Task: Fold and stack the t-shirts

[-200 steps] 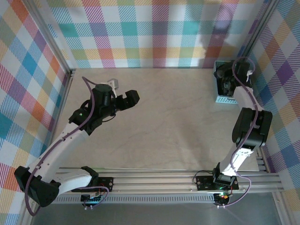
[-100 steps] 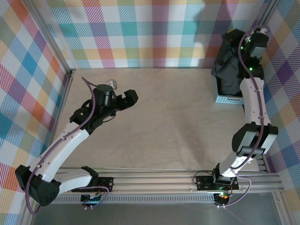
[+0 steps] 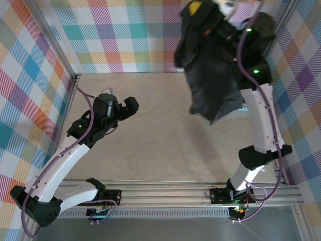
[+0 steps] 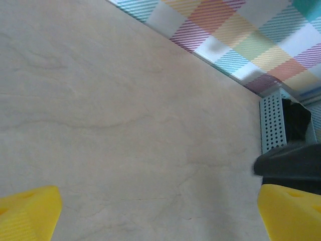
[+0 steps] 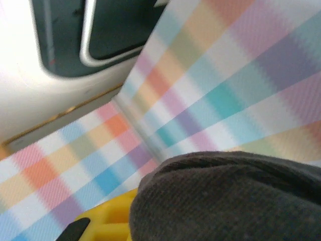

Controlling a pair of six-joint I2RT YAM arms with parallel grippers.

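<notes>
**Right pincer holds t-shirt aloft; left pincer spread over the table**

Top external view: the right arm [image 3: 261, 115] reaches into the upper right of the frame. The right gripper [image 3: 196, 7] sits at the top edge, pinched on a dark charcoal t-shirt [image 3: 210, 65]. The garment hangs crumpled and unfolded below the pincer, above the right side of the table [image 3: 165, 135].

Right wrist view: the same fabric is bunched against a yellow finger [image 5: 108, 218].

The left gripper [image 3: 131, 106] hovers at centre left above the table, touching nothing.

Left wrist view: its yellow fingertips [image 4: 27, 211] sit in the bottom corners, spread wide. A light blue perforated basket [image 4: 273, 123] stands at the right edge, with something dark inside it.
</notes>
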